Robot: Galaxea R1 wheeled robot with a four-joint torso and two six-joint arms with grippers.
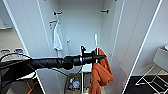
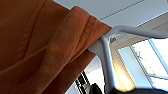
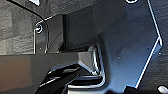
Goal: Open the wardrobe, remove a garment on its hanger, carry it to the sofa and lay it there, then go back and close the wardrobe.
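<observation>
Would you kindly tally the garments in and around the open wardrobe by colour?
Orange: 1, the hoodie held up by the left gripper
White: 1, the T-shirt hanging inside the wardrobe
Total: 2

Wardrobe (image 1: 82,22): white, both doors swung wide, interior exposed. Upper interior: two dark fittings (image 1: 104,11) are fixed high on the side walls. A white T-shirt (image 1: 58,37) is hung at the left side. Wardrobe bottom: a small clutter of mixed items (image 1: 73,83) is kept low down; contents cannot be identified.
</observation>
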